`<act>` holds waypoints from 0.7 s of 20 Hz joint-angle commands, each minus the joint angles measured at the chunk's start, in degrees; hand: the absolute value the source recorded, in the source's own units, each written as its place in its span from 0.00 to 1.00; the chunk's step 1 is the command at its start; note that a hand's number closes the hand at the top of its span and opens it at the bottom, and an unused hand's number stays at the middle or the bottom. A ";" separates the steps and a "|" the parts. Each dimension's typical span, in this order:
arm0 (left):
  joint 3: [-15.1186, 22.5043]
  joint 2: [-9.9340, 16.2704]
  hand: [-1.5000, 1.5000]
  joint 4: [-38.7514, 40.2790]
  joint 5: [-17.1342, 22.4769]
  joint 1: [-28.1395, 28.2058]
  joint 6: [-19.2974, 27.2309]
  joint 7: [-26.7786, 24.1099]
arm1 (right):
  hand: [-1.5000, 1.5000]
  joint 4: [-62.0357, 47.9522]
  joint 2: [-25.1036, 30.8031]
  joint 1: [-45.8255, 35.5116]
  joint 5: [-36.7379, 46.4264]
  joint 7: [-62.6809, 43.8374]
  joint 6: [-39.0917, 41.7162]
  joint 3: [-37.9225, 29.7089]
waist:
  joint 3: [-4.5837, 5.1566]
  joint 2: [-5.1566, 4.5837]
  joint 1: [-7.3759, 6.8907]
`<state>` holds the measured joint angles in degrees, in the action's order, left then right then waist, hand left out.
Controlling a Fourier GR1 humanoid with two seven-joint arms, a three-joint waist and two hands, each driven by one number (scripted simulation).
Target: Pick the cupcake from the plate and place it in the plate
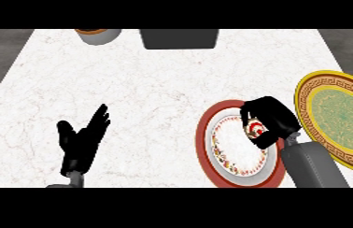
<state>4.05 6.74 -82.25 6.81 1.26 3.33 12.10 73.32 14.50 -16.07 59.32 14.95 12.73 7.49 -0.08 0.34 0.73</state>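
Nowhere legible writing; right hand (270, 119) grips cupcake (257, 127).

Under the black right hand (270, 117), a red-rimmed plate (207, 145) has a white centre ringed with small red-and-yellow flecks. Just right of it, a yellow plate (324, 84) carries a brown key-pattern band and mottled green centre.
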 commanded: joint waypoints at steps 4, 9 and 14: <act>-0.63 0.28 0.50 0.03 0.08 1.36 0.54 0.64 | 1.00 4.16 -14.06 -0.60 2.80 -30.60 -18.00 -11.60 | 0.14 0.59 1.71; 0.04 0.42 0.50 -0.10 0.23 -0.21 -0.43 1.74 | 1.00 11.17 -14.37 -2.42 10.91 -47.96 -32.83 -6.21 | 0.18 0.36 -0.18; 0.21 0.47 0.50 0.28 -0.21 -0.14 -0.81 0.42 | 1.00 15.42 -14.46 -4.73 18.64 -67.96 -41.19 -1.38 | 0.20 0.04 -0.99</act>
<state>3.78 7.38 -82.35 7.08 1.12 2.75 13.24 85.78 0.64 -19.05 72.34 -39.20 -22.03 3.81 0.09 0.61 0.28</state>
